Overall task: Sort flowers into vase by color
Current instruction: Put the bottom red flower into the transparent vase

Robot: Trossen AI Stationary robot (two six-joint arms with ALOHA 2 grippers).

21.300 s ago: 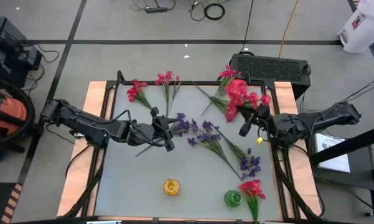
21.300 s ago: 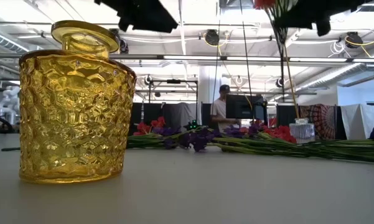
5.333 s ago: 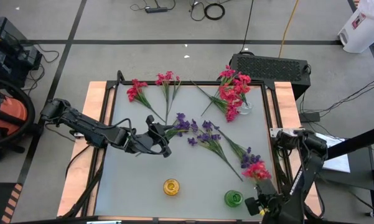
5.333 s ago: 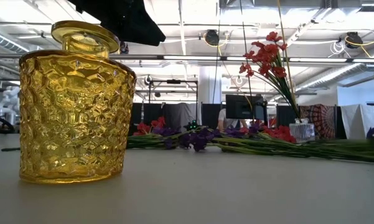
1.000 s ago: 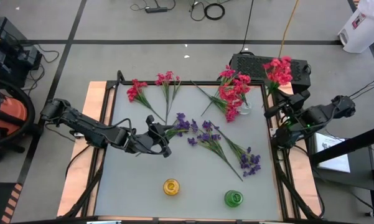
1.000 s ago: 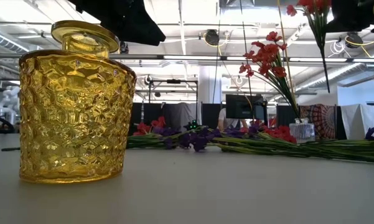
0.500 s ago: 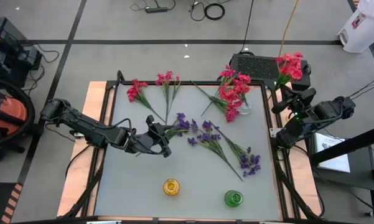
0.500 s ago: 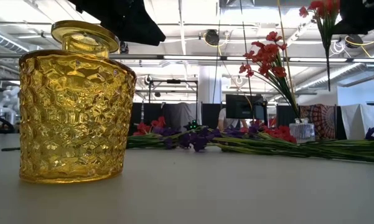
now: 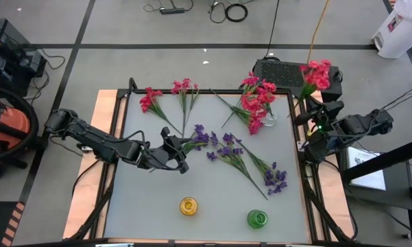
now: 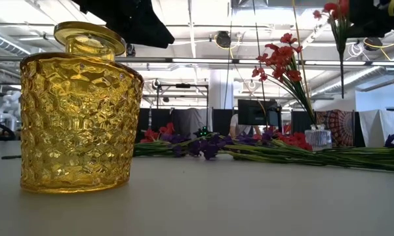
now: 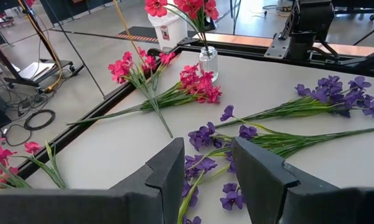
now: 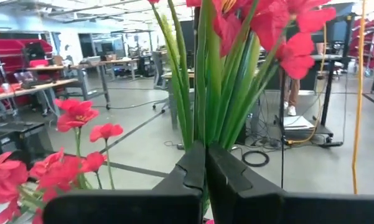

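Now the right gripper (image 9: 314,118), its two dark fingers (image 12: 193,171) pressed flat together on the green stems of a red-blossomed artificial sprig (image 9: 316,73), holds that sprig upright in the air off the table's far right corner, the blossoms showing over the dark box beyond the table edge. Over the last second the sprig has swung out to the right and then come slightly back toward the small clear glass vase (image 9: 269,118) at the far right of the grey table (image 9: 212,185), where other red sprigs (image 10: 282,59) already stand; seconds earlier the same arm was low at the near right corner beside the round green vase (image 9: 257,219), so the flower looks to have been carried the length of the table. That suggests the red sprig is on its way to join the reds in the clear vase, though it is still beside the vase rather than over it. The left gripper (image 9: 178,147) hangs mid-table with its fingers (image 11: 171,171) parted and empty, unmoved, over the purple-blossomed sprigs (image 9: 226,147) lying there. Pink sprigs (image 9: 151,99) rest at the far left, and the faceted yellow glass vase (image 9: 188,205) at the near edge shows no flowers in it.
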